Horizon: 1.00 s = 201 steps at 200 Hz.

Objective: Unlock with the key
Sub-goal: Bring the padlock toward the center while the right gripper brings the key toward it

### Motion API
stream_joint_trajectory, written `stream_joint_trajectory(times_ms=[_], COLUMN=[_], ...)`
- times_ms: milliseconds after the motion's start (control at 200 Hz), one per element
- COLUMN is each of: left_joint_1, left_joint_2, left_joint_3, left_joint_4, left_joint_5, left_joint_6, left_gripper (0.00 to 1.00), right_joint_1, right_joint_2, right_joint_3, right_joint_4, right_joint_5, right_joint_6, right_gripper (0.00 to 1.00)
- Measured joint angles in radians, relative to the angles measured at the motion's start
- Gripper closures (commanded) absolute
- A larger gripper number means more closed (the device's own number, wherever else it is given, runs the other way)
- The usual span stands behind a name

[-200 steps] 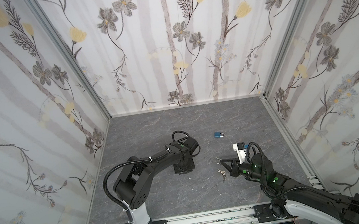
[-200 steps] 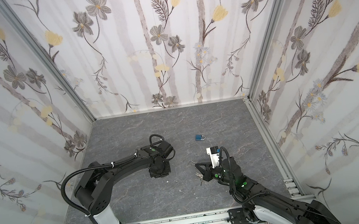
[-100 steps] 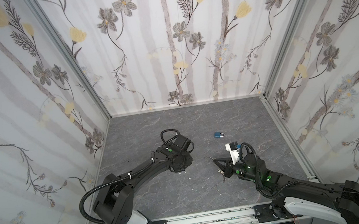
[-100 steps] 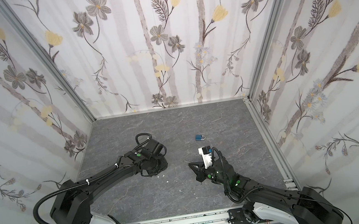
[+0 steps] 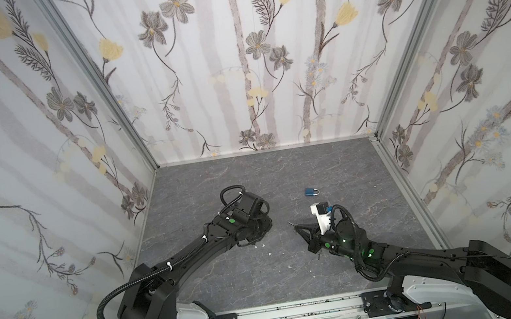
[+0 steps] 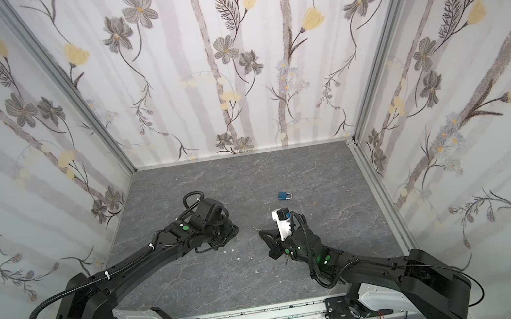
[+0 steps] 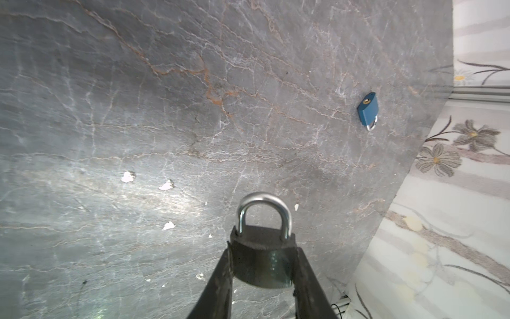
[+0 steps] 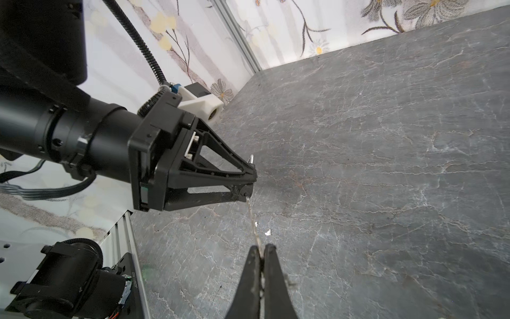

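1. The dark padlock [image 7: 262, 256] was off the table [image 5: 250, 181], clamped by its body between the fingers of your left gripper [image 8: 249, 179]. Its silver shackle [image 7: 263, 210] pointed away from the wrist. Both legs sat down in the body, so it looked locked.
2. Its keyhole was hidden in every view.
3. The key [image 8: 254, 223] was pinched in your right gripper [image 8: 260, 248]. The jaws were drawn fully together on its head end, and the blade aimed at the left gripper's tips.
4. In the right wrist view the blade's tip seemed to meet those tips. In both top views a strip of bare table showed between them, so I judged the key near the lock but not in it.
5. Done, then: lock and key were each in hand and brought face to face. What was left for you was to line the blade up, push it in, turn it and free the shackle.
6. A blue padlock [image 5: 312, 191] lay flat on the table further back, well apart from both grippers.
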Motion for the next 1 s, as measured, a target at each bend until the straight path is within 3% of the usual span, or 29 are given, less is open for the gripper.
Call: stream_joint_trajectory(times_ms=[375, 1004], left_joint_1=[0.002, 0.002], left_joint_2=[-0.002, -0.001], left_joint_3=[0.003, 0.010], left_joint_4=[0.026, 0.070], left_joint_5=[0.014, 0.039], left_joint_6=[-0.036, -0.078], left_gripper=[0.81, 0.81], right_joint_1=[0.021, 0.039], right_joint_2=[0.185, 0.317], right_joint_3=[0.049, 0.080], right_joint_4=[0.108, 0.194], right_joint_5=[0.008, 0.023], right_joint_6=[-0.002, 0.010], right_gripper=[1.00, 1.00])
